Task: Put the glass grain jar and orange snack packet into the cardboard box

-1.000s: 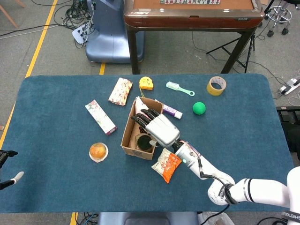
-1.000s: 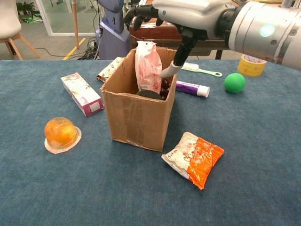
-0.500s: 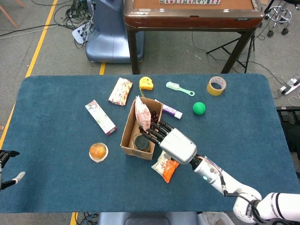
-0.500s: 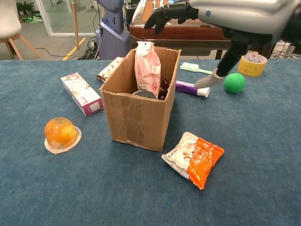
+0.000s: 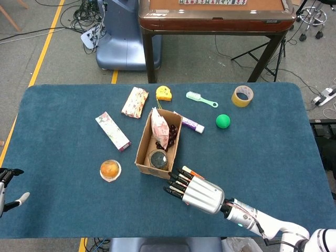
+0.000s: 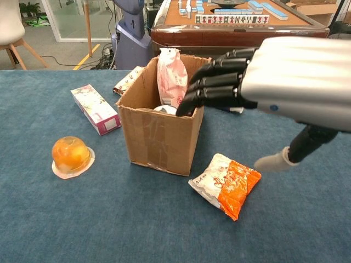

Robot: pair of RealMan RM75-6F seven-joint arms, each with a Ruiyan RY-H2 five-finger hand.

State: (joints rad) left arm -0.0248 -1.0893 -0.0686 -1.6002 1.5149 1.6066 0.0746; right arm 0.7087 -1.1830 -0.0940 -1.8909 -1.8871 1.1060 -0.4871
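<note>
The cardboard box (image 5: 143, 152) (image 6: 159, 131) stands open in the middle of the table. Inside it lies the glass grain jar (image 5: 157, 158), whose lid just shows over the box's front wall in the chest view (image 6: 167, 109), beside a tall pink-and-white packet (image 5: 159, 129) (image 6: 172, 76). The orange snack packet (image 6: 226, 184) lies flat on the cloth right of the box. My right hand (image 5: 197, 192) (image 6: 274, 82) hovers over it, holding nothing, fingers apart and pointing left; in the head view it hides almost all of the packet. My left hand (image 5: 9, 193) shows only at the far left edge, holding nothing.
Left of the box lie a pink carton (image 5: 113, 131) and an orange jelly cup (image 5: 110, 170). Behind it are a patterned packet (image 5: 135, 102), a yellow tape measure (image 5: 164, 93), a brush (image 5: 201, 98), a purple tube (image 5: 192, 125), a green ball (image 5: 223, 121) and a tape roll (image 5: 242, 95).
My right hand has drawn back from above the box toward the near edge and now hangs over the orange packet. The jar stays in the box.
</note>
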